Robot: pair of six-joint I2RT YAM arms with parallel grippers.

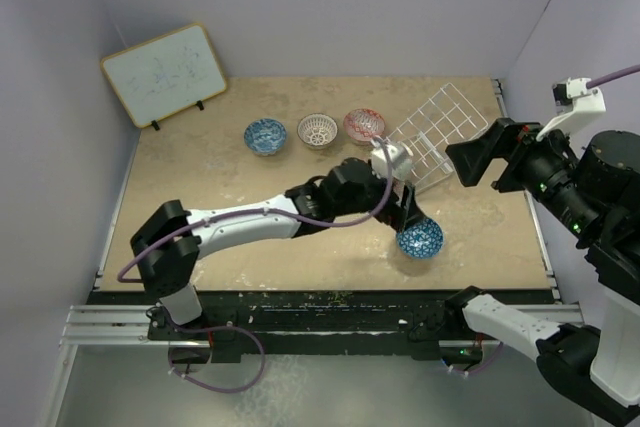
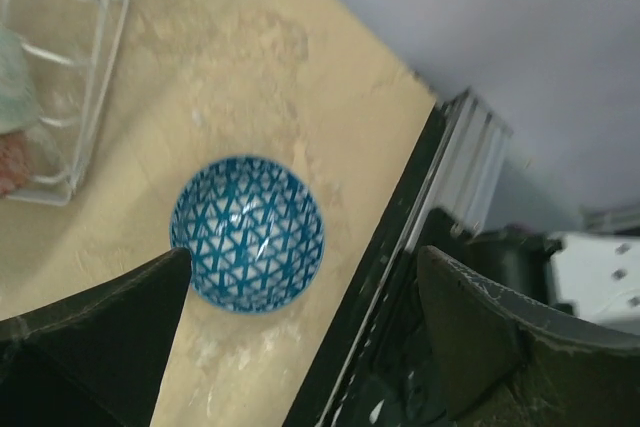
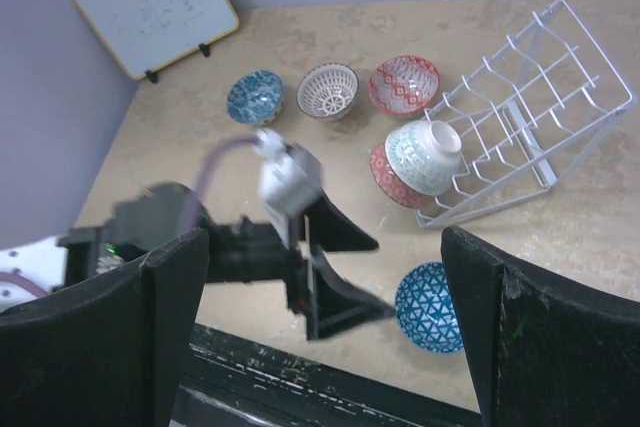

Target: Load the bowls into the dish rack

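Since blue bowl (image 2: pixel 247 232) sits upright just below it, left gripper (image 2: pixel 305 257) hangs wide open, likely to straddle the rim; rack (image 1: pixel 440 132) just beyond it; right gripper (image 1: pixel 462 162) also open, well apart.

dish rack (image 3: pixel 530 87) tilted, pale bowl (image 3: pixel 425 155) sideways inside | blue bowl (image 1: pixel 420 238) upright, front | bowl row (image 1: pixel 318 130) behind

Pale lilac-grey walls (image 1: pixel 340 7) close in the table (image 1: pixel 200 197) at the back and on both sides. Its top is a mottled sandy beige, evenly lit, with soft shadows. A wood-framed whiteboard (image 1: pixel 165 74) leans in the far left corner on small black feet. Along the near edge run a black strip (image 1: pixel 300 299) and a silver rail (image 1: pixel 100 325). The blurry grey surface below may be the floor.
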